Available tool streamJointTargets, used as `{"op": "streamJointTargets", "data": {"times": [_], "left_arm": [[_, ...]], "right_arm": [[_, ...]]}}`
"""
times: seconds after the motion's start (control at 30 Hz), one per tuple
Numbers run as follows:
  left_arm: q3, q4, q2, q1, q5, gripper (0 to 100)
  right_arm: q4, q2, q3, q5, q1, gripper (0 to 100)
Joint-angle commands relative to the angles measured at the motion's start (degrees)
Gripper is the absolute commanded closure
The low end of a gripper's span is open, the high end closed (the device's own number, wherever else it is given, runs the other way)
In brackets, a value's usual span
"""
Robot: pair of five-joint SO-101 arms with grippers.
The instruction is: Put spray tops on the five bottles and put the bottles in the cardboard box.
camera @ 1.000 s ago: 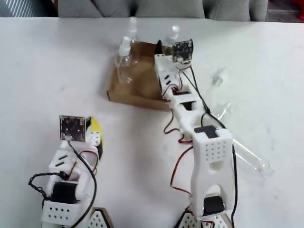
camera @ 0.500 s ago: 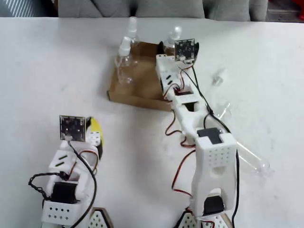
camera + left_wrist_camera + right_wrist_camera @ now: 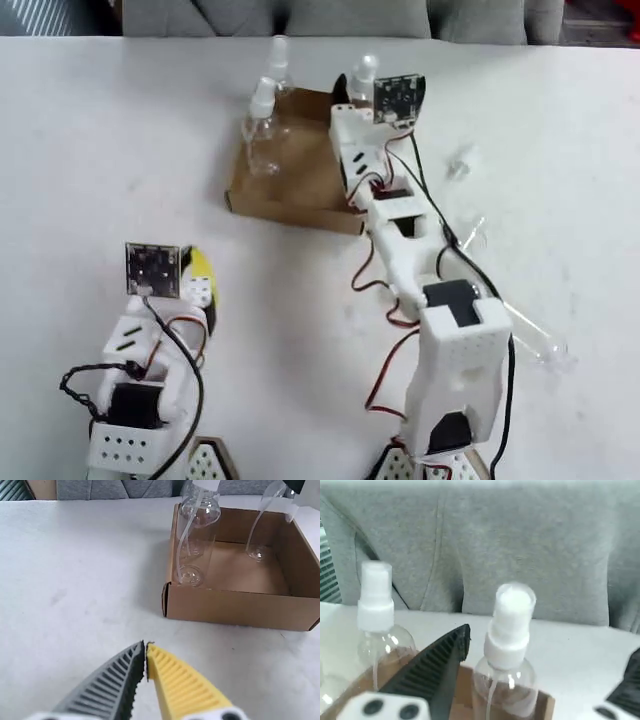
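As the clear plastic spray-topped bottle (image 3: 506, 645) stands in the brown cardboard box's (image 3: 240, 607) far corner between the right gripper's (image 3: 547, 647) spread fingers, it should lift away squarely without clipping the bottle, while the left gripper's (image 3: 145, 652) fingers are closed.

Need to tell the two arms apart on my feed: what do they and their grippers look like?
The left arm and right arm are white with perforated housings, black motors, red and black cables, and a dark circuit board at each wrist. The left gripper has one grey and one yellow ribbed finger; the right gripper has a black ribbed one.
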State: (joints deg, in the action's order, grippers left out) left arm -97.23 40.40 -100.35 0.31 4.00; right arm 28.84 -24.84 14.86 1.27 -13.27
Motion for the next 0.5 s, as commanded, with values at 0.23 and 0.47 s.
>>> {"op": "streamJointTargets", "data": {"times": [0.23,0.47], "left_arm": [[0.00,-1.41,-0.22,-0.57,-2.90,98],[0.00,-1.41,-0.22,-0.57,-2.99,98]], "right_arm": [[-10.51,17.10,-0.35,0.53,0.57,57.7],[-25.19,29.49,-0.35,0.44,1.89,75.2]]}}
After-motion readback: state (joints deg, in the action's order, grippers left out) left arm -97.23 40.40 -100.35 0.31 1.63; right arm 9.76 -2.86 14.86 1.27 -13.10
